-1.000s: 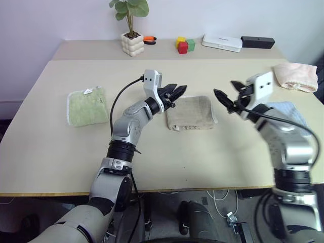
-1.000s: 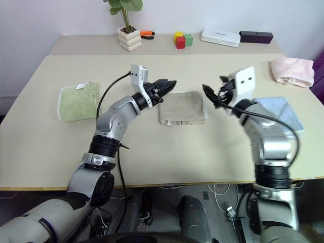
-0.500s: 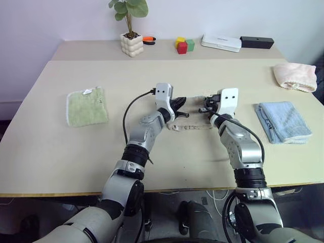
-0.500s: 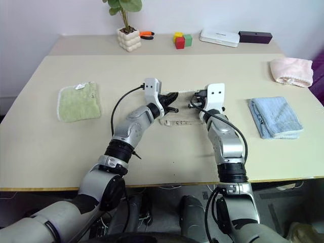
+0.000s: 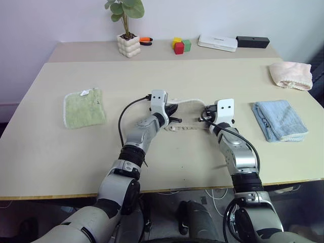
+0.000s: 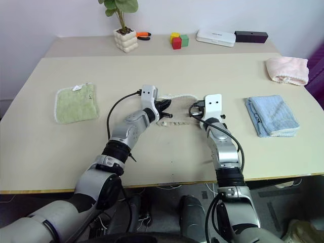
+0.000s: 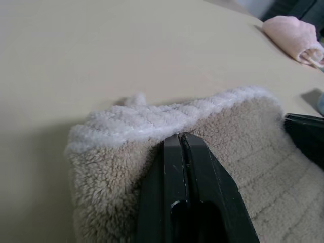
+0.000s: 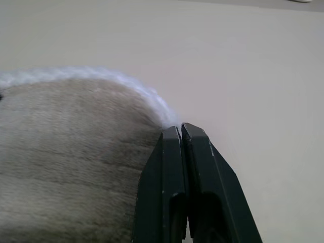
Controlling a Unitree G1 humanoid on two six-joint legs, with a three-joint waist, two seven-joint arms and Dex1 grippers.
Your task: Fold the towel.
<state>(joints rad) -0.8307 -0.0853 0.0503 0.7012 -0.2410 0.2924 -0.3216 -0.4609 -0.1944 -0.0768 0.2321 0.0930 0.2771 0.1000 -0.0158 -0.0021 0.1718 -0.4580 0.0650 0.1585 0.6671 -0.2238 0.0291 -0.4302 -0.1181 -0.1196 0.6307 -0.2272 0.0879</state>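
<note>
A small green square cloth (image 5: 84, 108) lay flat toward the left of the beige surface (image 5: 167, 157). Behind it, on the raised back ledge, stood a potted plant (image 5: 126, 35) in a white knobbly pot, with an orange-handled tool (image 5: 146, 39) just beside the pot. At mid-surface lay the towel (image 6: 174, 109), a beige terry cloth with white stitched edging along its far edge, folded into a compact pad between the two arms. The left gripper (image 7: 182, 139) lay low over the towel's left end, its two black fingers pressed together; from the wrist view the tips sat on the pile just inside the white edging, and a fold of cloth appeared to be caught between them, though the contact was hard to confirm. The right gripper (image 8: 180, 129) lay at the towel's right end, its fingers likewise pressed together with no gap, the tips at the towel's white-edged corner where the cloth met the bare surface. Coloured blocks (image 5: 179, 45), a white flat box (image 5: 216, 43) and a black bar (image 5: 252, 41) stood along the back ledge. A folded blue cloth (image 5: 280, 119) lay to the right of the right arm, well apart from the towel, and a rolled pink cloth (image 5: 291, 75) lay beyond it near the far right edge.
</note>
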